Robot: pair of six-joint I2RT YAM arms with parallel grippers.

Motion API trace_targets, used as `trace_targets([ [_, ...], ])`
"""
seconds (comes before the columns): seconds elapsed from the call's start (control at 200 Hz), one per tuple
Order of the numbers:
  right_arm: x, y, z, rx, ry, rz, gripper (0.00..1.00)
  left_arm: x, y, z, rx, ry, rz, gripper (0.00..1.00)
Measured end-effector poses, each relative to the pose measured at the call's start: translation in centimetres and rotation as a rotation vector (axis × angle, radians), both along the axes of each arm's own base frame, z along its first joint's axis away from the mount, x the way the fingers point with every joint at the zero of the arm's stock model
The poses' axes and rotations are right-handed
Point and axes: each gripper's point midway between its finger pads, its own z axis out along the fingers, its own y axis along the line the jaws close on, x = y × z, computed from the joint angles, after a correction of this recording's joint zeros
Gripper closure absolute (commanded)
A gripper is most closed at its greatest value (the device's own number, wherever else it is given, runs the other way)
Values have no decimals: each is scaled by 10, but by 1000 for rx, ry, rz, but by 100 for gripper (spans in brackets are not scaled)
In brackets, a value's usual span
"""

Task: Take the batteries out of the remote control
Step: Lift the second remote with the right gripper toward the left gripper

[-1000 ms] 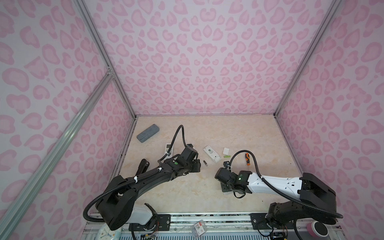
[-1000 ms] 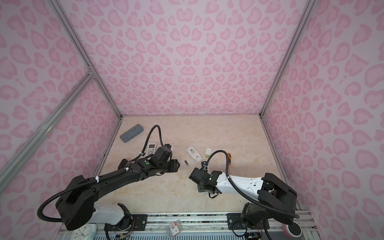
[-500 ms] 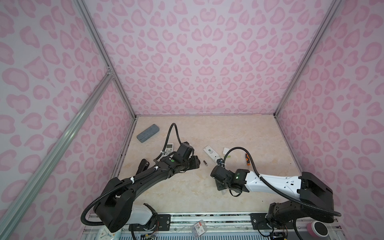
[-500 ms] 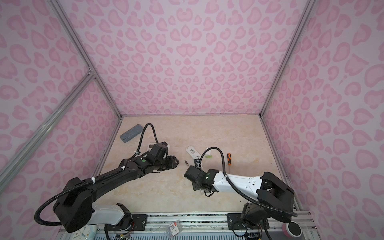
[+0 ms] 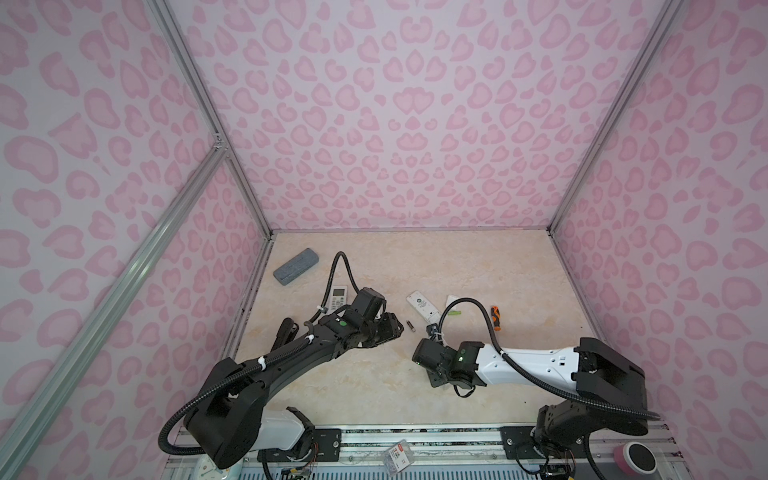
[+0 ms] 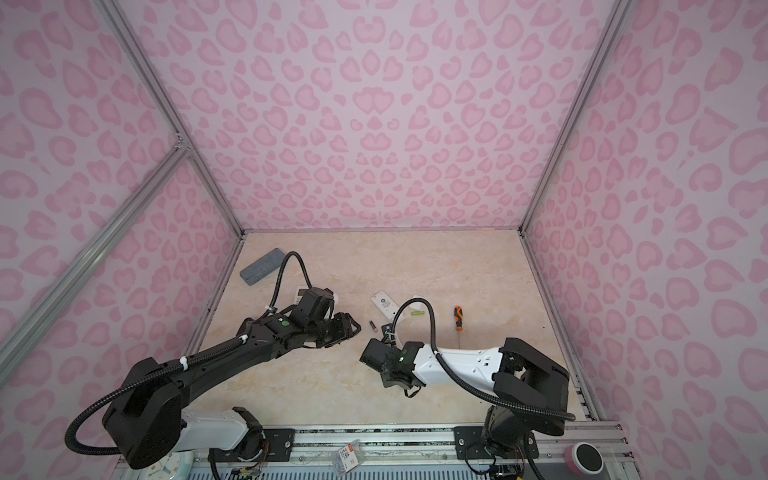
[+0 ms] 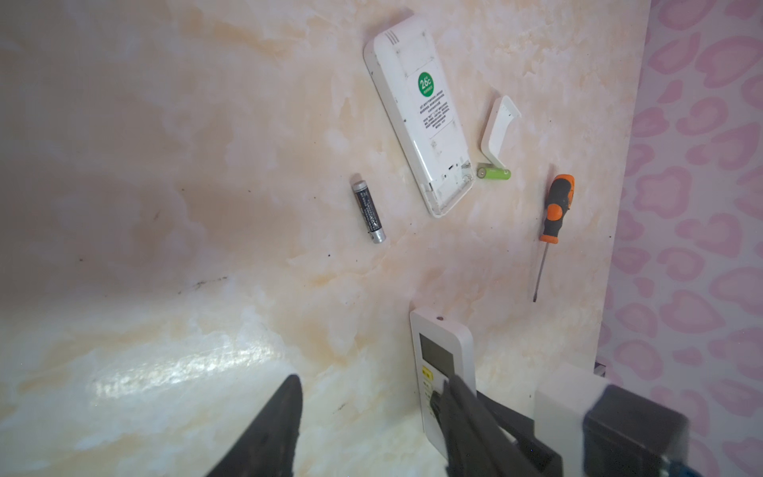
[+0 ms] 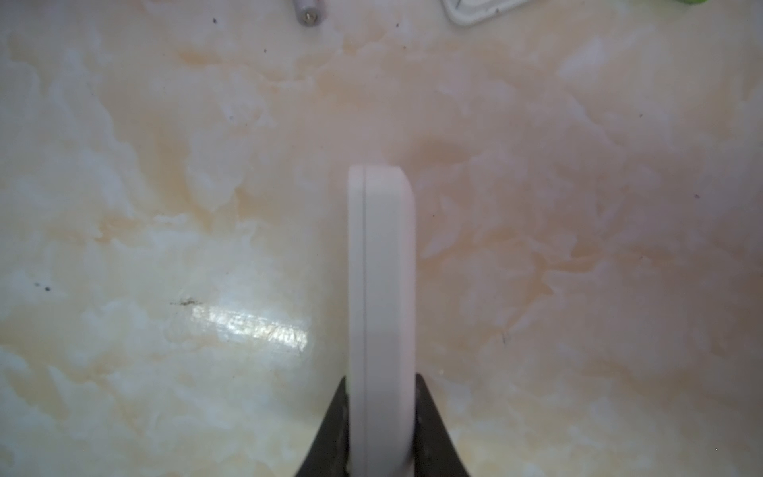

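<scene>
The right gripper [image 8: 380,382] is clamped on a white remote [image 8: 380,268], held edge-on between both fingers. The left gripper [image 7: 371,384] stands open, fingers apart, holding nothing. 1 dark battery [image 7: 368,210] lies on the table [image 7: 165,206] between the left gripper and the open-backed remote [image 7: 421,111]. 1 green battery [image 7: 494,174] lies just beside that remote's open end.

The right gripper [image 8: 382,386] is pinching a white remote [image 8: 380,268] edge-on above the marbled worktop [image 8: 165,186]; farther out, the metal tip of a battery [image 8: 307,12] is lying near the corner of a second remote [image 8: 475,10].
</scene>
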Motion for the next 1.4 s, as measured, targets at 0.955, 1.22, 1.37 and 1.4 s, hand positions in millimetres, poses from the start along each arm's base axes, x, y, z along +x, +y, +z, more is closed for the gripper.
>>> trace_targets([
  [0.955,14,91,76,-40,-443,472,86,-13,-1,19,-313,338,256,72],
  [1.22,17,91,86,-79,-486,487,43,-11,6,27,-337,338,261,96],
  [1.37,22,100,124,15,-521,435,39,2,14,43,-339,236,225,96],
  [1.4,24,101,132,39,-523,419,39,7,17,48,-338,205,218,96],
])
